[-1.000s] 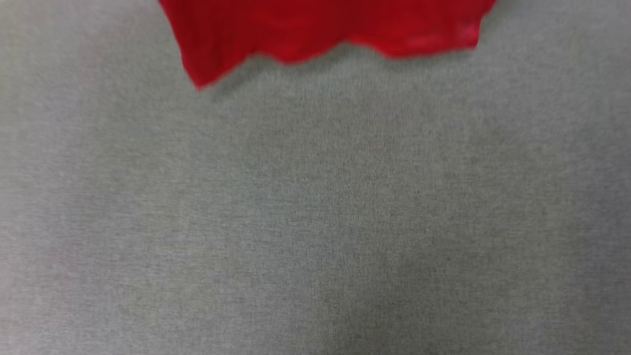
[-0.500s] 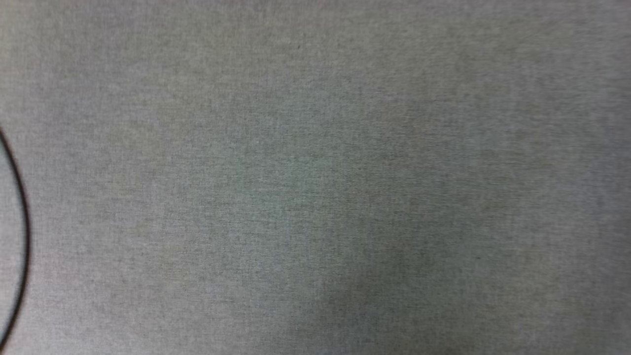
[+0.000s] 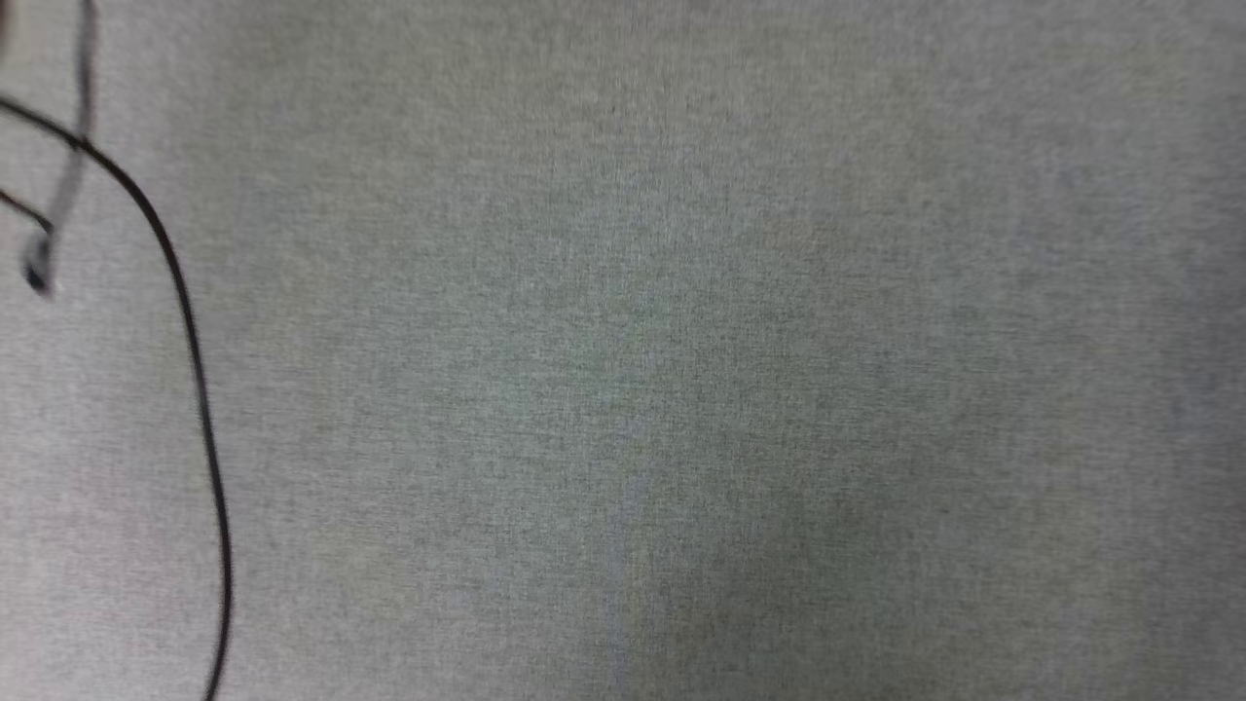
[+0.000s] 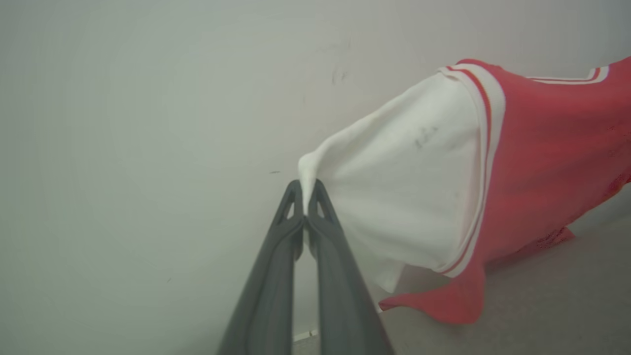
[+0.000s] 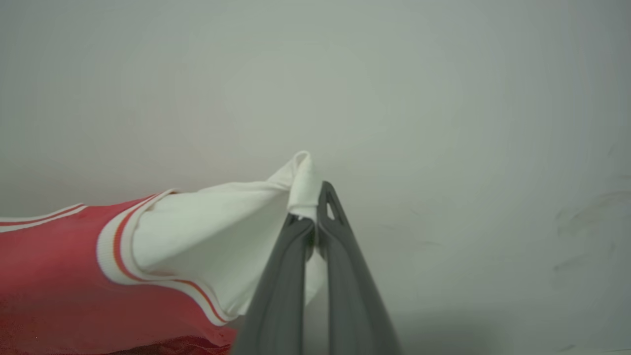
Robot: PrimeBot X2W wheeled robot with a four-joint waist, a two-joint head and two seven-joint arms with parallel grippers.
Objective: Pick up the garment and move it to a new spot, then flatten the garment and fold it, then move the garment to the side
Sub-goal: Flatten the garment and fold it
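securely, garment (image 4: 542, 148) in left tool (image 4: 305, 190), right tool (image 5: 313, 202)

The garment (image 4: 542, 148) is red in the body at the right of the left wrist view. Its sleeve (image 4: 404, 187) is white, edged by a white band with thin red stripes and marked by a faint dark smudge. The left tool (image 4: 305, 190) and right tool (image 5: 313, 207) are dark grey against a pale grey-white wall (image 4: 123, 123). In the head view, a thin black cable (image 3: 185, 321) curves down the left of a flecked mid-grey surface (image 3: 681, 389).
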